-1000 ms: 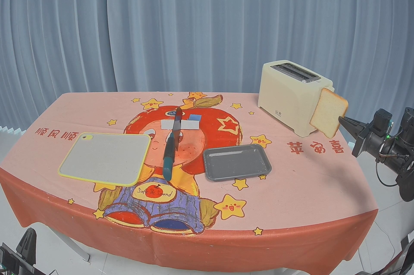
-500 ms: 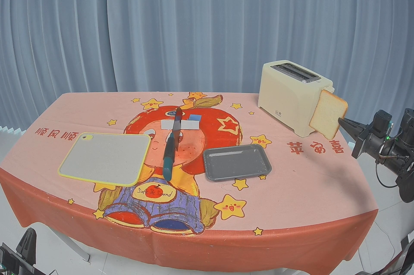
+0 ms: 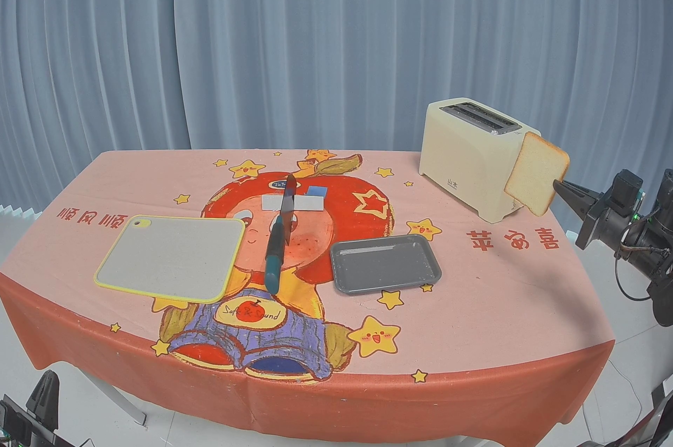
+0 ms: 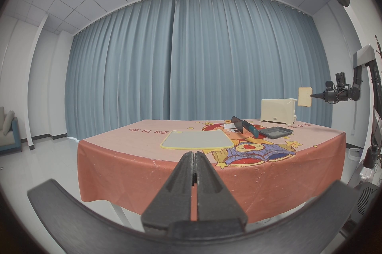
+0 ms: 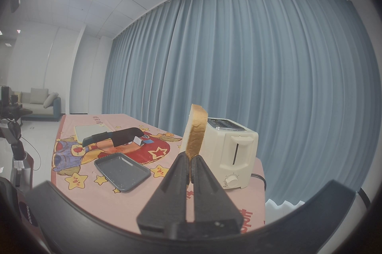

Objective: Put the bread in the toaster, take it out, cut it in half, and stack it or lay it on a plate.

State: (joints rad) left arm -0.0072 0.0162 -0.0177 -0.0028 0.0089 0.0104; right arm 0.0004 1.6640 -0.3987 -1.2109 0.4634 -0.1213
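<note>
- you had the right gripper (image 3: pixel 561 187) off the table's 3 o'clock edge, its jaws clamped on the right edge of the bread (image 3: pixel 537 174).
- the slice stood nearly upright in the air, just beside the toaster (image 3: pixel 473 157) at the toaster's 4 o'clock end. i could not tell whether it touched the casing.
- the toaster sat at about 2 o'clock on the table (image 3: pixel 491 322), and both slots on top looked empty.
- i judged the step in hand to be the first one, getting the bread into the toaster. the slice was not yet over a slot.
- your next move called for lifting the slice clear of the toaster's top edge, carrying it toward 10 o'clock, turning it to run along a slot, then lowering it in edge first.
- a thin grip on a soft slice may let it swing, so a slow approach would have suited.
- the left gripper (image 4: pixel 195 159) hung low off the table's 7 o'clock corner, jaws together on nothing.
- the cutting board (image 3: pixel 172 257) lay at 9 o'clock, the knife (image 3: pixel 277 245) near the centre, and the grey plate (image 3: pixel 385 264) just at the knife's 3 o'clock, all untouched.
</note>
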